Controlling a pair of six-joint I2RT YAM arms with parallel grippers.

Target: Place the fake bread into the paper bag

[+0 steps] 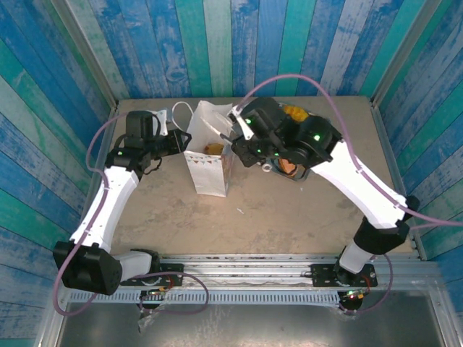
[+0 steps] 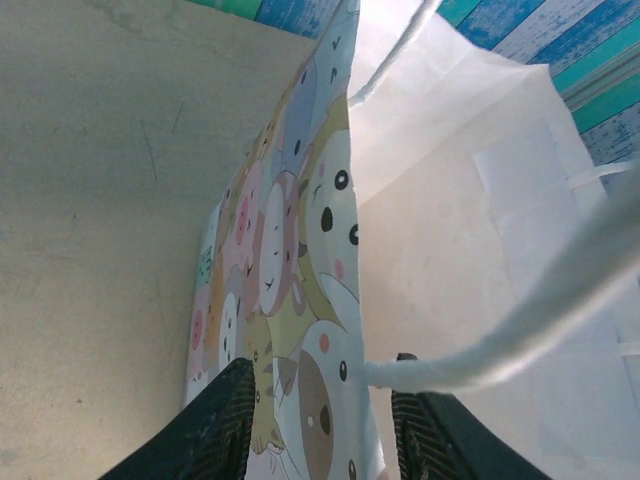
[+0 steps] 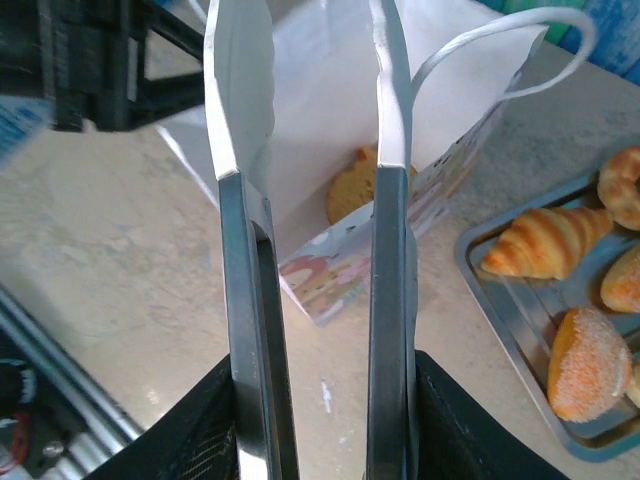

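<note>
L arm & R arm: white link shells, black joint housings, chunky black motor blocks at base. Small green LEDs lit near elbow/wrist joints. Mauve cable loops along each arm, base to wrist. L gripper & R gripper: matte black fingers; L ones w/ fine ribbed texture.

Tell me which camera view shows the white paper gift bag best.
Top external: the whole white paper gift bag stands open. Left wrist gives a close-up of its printed side and cord handle; right wrist shows its mouth behind metal tongs, a golden pastry inside.
</note>
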